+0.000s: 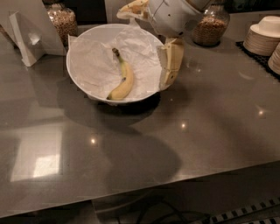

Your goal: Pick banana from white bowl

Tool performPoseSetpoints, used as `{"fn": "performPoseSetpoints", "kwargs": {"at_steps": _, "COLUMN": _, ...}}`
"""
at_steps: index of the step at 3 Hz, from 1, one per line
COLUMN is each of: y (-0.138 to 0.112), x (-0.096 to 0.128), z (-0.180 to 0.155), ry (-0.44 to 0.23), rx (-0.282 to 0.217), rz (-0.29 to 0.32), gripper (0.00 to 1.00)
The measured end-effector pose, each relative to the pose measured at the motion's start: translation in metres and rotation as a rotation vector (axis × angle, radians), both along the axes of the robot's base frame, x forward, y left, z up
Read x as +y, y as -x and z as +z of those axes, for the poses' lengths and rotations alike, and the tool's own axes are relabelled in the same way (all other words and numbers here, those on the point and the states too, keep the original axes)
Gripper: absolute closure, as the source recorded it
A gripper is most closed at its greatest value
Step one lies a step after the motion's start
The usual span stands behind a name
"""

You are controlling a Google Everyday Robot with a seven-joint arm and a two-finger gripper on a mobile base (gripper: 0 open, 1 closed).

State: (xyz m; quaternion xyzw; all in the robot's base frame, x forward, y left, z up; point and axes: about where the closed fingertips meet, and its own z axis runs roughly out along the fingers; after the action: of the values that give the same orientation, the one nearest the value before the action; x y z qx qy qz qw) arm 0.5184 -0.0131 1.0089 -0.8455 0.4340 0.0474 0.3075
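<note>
The banana [124,80] lies in the white bowl [70,70], which is lined with crinkled white paper. The banana's dark stem tip points to the back and its body curves toward the bowl's front. The bowl stands at the back middle of the grey counter. My gripper [142,50] hangs over the bowl's right side, just right of the banana and not touching it. It is open and empty. One cream-yellow finger [171,63] hangs down at the bowl's right rim. The other finger [131,9] sticks out over the bowl's back rim.
Two glass jars of grain stand behind the bowl, one at the left [63,22] and one at the right [210,26]. A stack of small white bowls [262,37] sits at the far right. A white folded stand [26,37] is at the back left. The counter's front edge [175,181] is near.
</note>
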Motion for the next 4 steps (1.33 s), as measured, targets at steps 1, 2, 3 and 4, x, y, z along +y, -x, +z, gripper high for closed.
{"fn": "performPoseSetpoints", "kwargs": {"at_steps": 1, "y": -0.013, "x": 0.004, "z": 0.001, "ry": 0.040, "rx": -0.084, "rz": 0.072, "gripper": 0.00}}
{"fn": "performPoseSetpoints", "kwargs": {"at_steps": 2, "y": -0.043, "x": 0.016, "z": -0.006, "ry": 0.153, "rx": -0.213, "rz": 0.208, "gripper": 0.00}}
{"fn": "performPoseSetpoints", "kwargs": {"at_steps": 3, "y": -0.073, "x": 0.028, "z": -0.014, "ry": 0.276, "rx": -0.348, "rz": 0.318, "gripper": 0.00}}
{"fn": "performPoseSetpoints", "kwargs": {"at_steps": 4, "y": -0.077, "x": 0.025, "z": -0.015, "ry": 0.306, "rx": -0.373, "rz": 0.336, "gripper": 0.00}}
